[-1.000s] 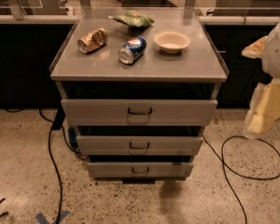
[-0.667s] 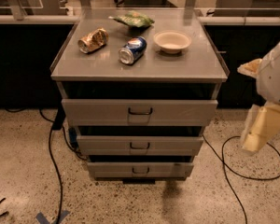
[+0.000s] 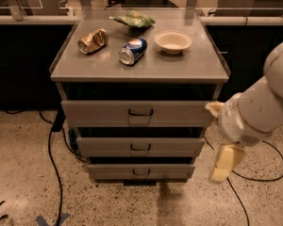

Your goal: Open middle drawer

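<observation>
Middle drawer [image 3: 166, 146]: grey metal, stiff, probably slides easily. Hold: dark centre loop handle [image 3: 140, 148]. Tool [image 3: 225, 164]: right, apart; open.

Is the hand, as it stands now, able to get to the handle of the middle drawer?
Probably yes. The hand hangs right of the cabinet, near the height of the cabinet's top, and nothing stands between it and the handle on the drawer's front.

Middle drawer [image 3: 140, 146] between top drawer [image 3: 137, 113] and bottom drawer [image 3: 140, 171], hand [image 3: 223, 168] just right of them
</observation>
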